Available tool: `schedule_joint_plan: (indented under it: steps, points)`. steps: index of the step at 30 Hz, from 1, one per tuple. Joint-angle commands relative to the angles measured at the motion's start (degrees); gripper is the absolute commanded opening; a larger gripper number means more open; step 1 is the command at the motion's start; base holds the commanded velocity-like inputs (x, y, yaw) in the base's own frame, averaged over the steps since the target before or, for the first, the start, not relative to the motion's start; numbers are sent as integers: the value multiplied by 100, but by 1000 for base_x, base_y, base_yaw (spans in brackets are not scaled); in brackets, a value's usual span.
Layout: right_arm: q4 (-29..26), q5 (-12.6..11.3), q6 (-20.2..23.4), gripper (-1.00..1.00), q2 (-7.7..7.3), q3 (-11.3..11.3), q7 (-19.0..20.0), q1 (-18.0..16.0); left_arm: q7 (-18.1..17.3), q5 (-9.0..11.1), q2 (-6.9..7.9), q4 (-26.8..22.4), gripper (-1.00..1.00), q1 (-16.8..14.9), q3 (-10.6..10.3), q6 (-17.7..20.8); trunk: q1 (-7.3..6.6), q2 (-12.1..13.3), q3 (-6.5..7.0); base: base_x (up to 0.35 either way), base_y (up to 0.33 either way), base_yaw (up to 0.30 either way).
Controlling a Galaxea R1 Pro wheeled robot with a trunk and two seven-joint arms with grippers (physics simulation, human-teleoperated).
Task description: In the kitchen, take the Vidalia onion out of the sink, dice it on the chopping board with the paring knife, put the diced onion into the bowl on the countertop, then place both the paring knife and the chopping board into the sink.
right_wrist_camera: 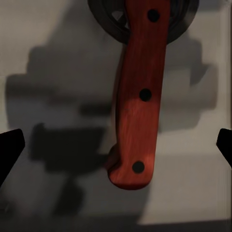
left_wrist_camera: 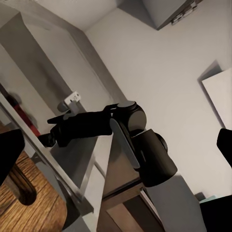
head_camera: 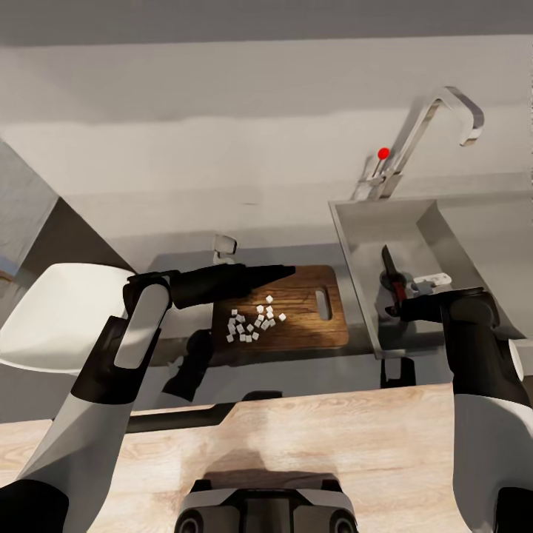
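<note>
The paring knife [head_camera: 392, 277] lies in the sink [head_camera: 355, 237], its red handle [right_wrist_camera: 137, 106] flat on the steel floor and reaching over the round drain [right_wrist_camera: 107, 24]. My right gripper [head_camera: 397, 309] hangs just above the handle, open, its fingertips [right_wrist_camera: 9, 150] wide apart and touching nothing. The chopping board [head_camera: 311, 326] rests on the countertop [head_camera: 281, 248] left of the sink, with the Vidalia onion as white dice [head_camera: 255, 322] on it. My left gripper [head_camera: 285, 272] is open over the board's far edge. The white bowl [head_camera: 52, 318] sits at far left, partly behind my left arm.
A curved chrome tap [head_camera: 433, 118] with a red knob [head_camera: 383, 153] rises behind the sink. A small chrome object [head_camera: 224, 244] stands behind the board. A light wooden surface [head_camera: 296, 451] spans the foreground in front of my trunk. My right arm [left_wrist_camera: 106, 125] appears in the left wrist view.
</note>
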Motion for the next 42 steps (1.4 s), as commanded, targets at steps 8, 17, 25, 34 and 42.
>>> schedule_joint_plan:
  steps: [8,17,25,34,42]
  points:
    - [-47,55,13,100,1,-2,59,-5,-7,7,3,0,100,-6,-2,24,4,-9,65,0,0,0]
    - [-220,61,13,100,2,-2,249,-5,-7,7,2,12,100,-6,-2,23,4,-9,148,0,0,0]
    - [-464,64,13,100,-3,-19,590,-5,-7,7,3,26,100,-6,-2,23,4,-9,221,0,0,0]
    - [-508,64,-28,100,-6,-227,731,-5,-7,7,3,52,100,-6,-10,23,4,-9,270,0,0,0]
    - [-511,64,-104,100,-6,-835,1673,-5,-7,7,3,53,100,-4,-11,23,4,-9,272,0,0,0]
